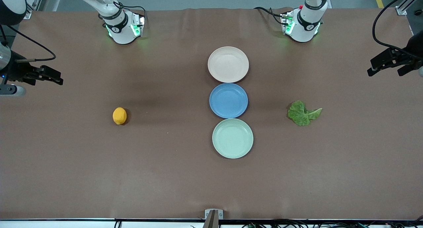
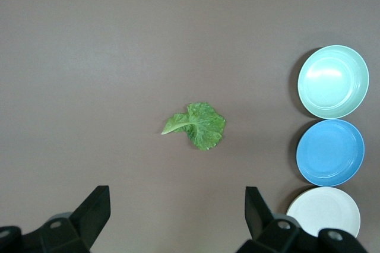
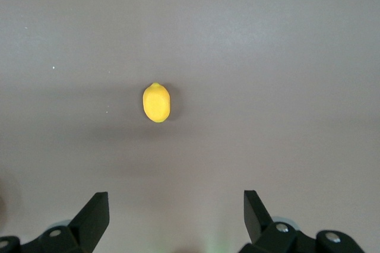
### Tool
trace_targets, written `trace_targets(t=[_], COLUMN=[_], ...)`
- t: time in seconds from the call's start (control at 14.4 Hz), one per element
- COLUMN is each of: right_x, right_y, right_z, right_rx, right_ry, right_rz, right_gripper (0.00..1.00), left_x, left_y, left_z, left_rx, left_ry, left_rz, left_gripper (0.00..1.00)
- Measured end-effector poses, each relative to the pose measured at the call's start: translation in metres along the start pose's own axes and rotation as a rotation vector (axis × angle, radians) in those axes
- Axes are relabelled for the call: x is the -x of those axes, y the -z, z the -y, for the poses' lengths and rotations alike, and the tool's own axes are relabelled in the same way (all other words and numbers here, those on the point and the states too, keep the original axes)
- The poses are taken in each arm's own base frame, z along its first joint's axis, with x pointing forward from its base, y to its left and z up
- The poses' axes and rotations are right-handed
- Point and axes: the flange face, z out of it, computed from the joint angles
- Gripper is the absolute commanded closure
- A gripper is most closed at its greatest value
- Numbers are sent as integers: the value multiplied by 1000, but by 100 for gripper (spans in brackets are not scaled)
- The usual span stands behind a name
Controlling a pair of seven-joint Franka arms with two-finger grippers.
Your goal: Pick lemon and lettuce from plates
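My left gripper [image 1: 386,64] and right gripper [image 1: 49,76] wait over the counter [image 1: 165,175] ends, fingers [image 2: 95,205] spread, lettuce [image 2: 199,124] and lemon [image 3: 157,102] mid-frame; plates [image 1: 228,64] bare.

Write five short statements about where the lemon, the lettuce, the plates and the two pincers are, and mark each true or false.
1. The lemon lies on the beige-pink plate. False: it lies on the bare table, toward the right arm's end.
2. The lettuce lies on the table, on no plate. True.
3. The blue plate sits between the beige-pink plate and the mint green plate. True.
4. The left pincer is shut on the lettuce. False: it is open and holds nothing.
5. The right pincer is open, with the lemon on the table below. True.
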Motion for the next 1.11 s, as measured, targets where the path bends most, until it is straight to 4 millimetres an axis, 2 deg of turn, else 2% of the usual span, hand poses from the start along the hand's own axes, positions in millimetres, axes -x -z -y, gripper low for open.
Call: trace_targets(t=[0.49,1.11], right_x=[12,18], right_y=[21,16], right_z=[0,0], right_rx=[1,0], right_ry=[0,0], right_rz=[-49,-68], right_gripper=[0,0], left_x=[0,-1], left_y=[-1,-1], left_z=[0,0], left_rx=[0,0], left_ry=[0,0], left_rz=[1,2], left_gripper=[0,0])
